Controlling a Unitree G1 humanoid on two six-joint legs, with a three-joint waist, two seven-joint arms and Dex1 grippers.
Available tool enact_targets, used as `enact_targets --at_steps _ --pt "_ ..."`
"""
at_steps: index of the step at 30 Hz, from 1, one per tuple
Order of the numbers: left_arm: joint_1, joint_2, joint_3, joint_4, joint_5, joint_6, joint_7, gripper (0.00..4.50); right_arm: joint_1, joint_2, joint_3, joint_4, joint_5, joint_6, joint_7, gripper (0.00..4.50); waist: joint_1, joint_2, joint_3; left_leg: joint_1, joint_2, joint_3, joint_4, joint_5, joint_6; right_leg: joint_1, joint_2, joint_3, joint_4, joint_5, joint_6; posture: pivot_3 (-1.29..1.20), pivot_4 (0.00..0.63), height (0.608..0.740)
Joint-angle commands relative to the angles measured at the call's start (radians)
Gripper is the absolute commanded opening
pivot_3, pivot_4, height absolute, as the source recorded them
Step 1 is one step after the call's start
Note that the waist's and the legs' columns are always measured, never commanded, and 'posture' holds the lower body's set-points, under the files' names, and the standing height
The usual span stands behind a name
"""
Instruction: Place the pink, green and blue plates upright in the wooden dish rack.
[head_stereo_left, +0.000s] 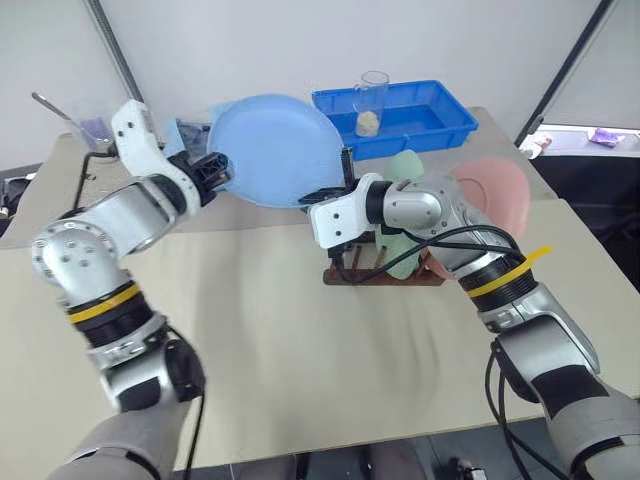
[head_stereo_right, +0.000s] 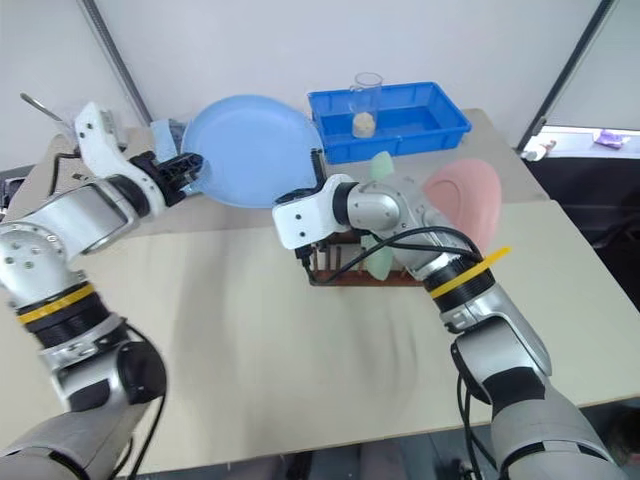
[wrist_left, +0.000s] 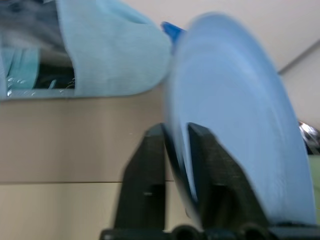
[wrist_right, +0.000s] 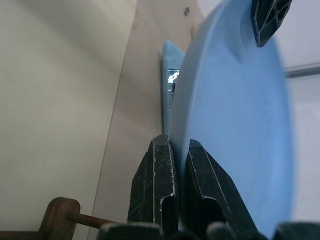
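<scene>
Gripping the round light-blue plastic plate by its lower rim, the right gripper pinches it; the left gripper straddles its opposite edge, fingers slightly parted, to the left of the dark wooden dish rack.

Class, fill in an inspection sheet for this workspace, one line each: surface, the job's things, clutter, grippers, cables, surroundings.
Surface: beige table, bare in front.
Job's things: blue plate held in the air; green plate and pink plate upright in the wooden dish rack.
Clutter: blue tray with a clear glass behind the rack.
Grippers: right gripper shut on the blue plate's rim; left gripper astride the opposite rim, jaws loosened.
Cables: black cables along the right arm.
Surroundings: pale wall, metal poles.
</scene>
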Motion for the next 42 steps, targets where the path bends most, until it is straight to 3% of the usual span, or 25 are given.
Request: enact_targets --at_steps 1,4,5,10,14,22,42 --pt "0.025 0.159 -0.028 0.064 0.058 -0.163 -0.307 2.93 -0.007 0.016 -0.091 -0.051 0.095 0.01 -0.009 0.0 -0.008 0.0 0.0 0.0 0.0 0.0 0.0 0.0 0.0 0.0 0.001 0.0 0.0 0.0 0.0 0.0 0.15 0.74" --pt "0.115 0.301 -0.125 0.096 0.182 -0.357 -0.578 4.37 0.015 0.038 -0.138 -0.079 0.196 0.063 0.027 0.0 -0.011 0.001 0.0 0.001 0.002 0.0 -0.001 0.0 -0.001 0.0 0.002 -0.001 -0.001 0.001 -0.002 0.0 0.15 0.74" --pt "0.145 0.332 -0.156 0.101 0.222 -0.424 -0.653 4.44 0.021 0.042 -0.15 -0.092 0.224 0.081 0.038 0.0 -0.012 0.001 0.0 0.001 0.002 0.0 -0.002 0.0 -0.001 0.0 0.002 -0.001 -0.002 0.001 -0.002 0.0 0.15 0.74" --pt "0.3 0.401 -0.294 0.147 0.43 -0.761 -0.922 4.44 0.09 0.135 -0.301 -0.29 0.561 0.469 0.051 0.0 -0.007 0.001 0.001 0.001 0.005 0.0 -0.005 0.0 -0.001 0.0 0.004 -0.001 -0.003 0.003 -0.004 0.0 0.15 0.74" --pt "0.358 0.399 -0.358 0.132 0.498 -0.899 -1.041 4.44 0.147 0.153 -0.391 -0.42 0.739 0.726 0.006 0.0 0.001 0.002 0.001 0.0 0.007 0.0 -0.005 -0.001 -0.001 -0.001 0.005 -0.001 -0.004 0.004 -0.006 0.0 0.15 0.74" --pt "0.434 0.351 -0.405 -0.004 0.472 -0.935 -1.173 4.44 0.294 0.14 -0.572 -0.698 1.104 1.124 -0.167 0.0 0.006 0.002 0.001 0.0 0.008 0.001 -0.006 -0.001 -0.001 -0.003 0.006 -0.001 -0.004 0.004 -0.007 0.0 0.15 0.74" --pt "0.433 0.305 -0.432 -0.047 0.475 -0.967 -1.245 4.44 0.472 0.229 -0.627 -0.924 1.367 1.237 -0.678 0.0 0.018 0.002 0.001 0.001 0.009 0.005 -0.007 -0.001 -0.001 -0.003 0.006 -0.001 -0.004 0.004 -0.007 0.0 0.15 0.74"
